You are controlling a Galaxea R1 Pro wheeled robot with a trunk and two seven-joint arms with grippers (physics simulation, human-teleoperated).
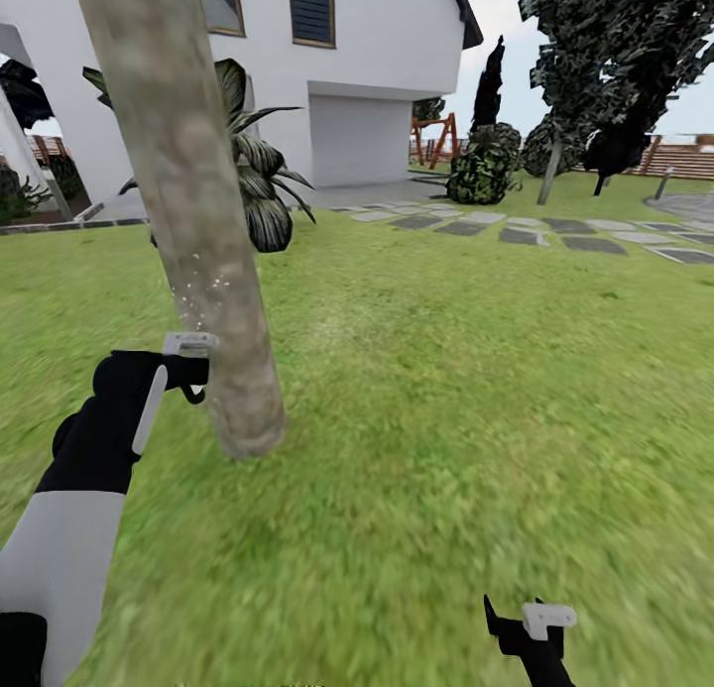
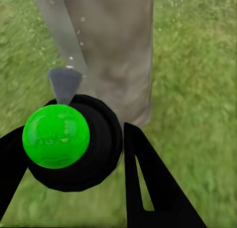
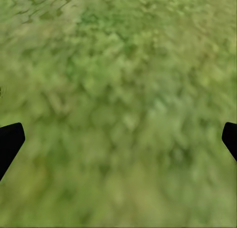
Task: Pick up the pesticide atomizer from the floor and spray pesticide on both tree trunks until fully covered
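Left arm: pale grey forearm sleeve, matte black wrist housing, white strip along it, white bracket behind the fingers. Black wedge-shaped left finger with slim triangular cutout. Right gripper: black, white bracket behind the fingers.

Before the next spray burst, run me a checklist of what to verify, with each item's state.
1. Atomizer held in the left gripper: ok, fingers on both sides of it.
2. Nozzle aimed at the trunk: ok, trunk is right ahead in the left wrist view.
3. Spray reaching the bark: ok, pale droplets speckle the trunk near the gripper.
4. Trunk fully covered: cannot tell, droplets show on one small patch; far side is hidden.
5. Right gripper clear: ok, open over bare grass.
6. Second tree located: ok, ahead to the right, past the stepping-stone path.
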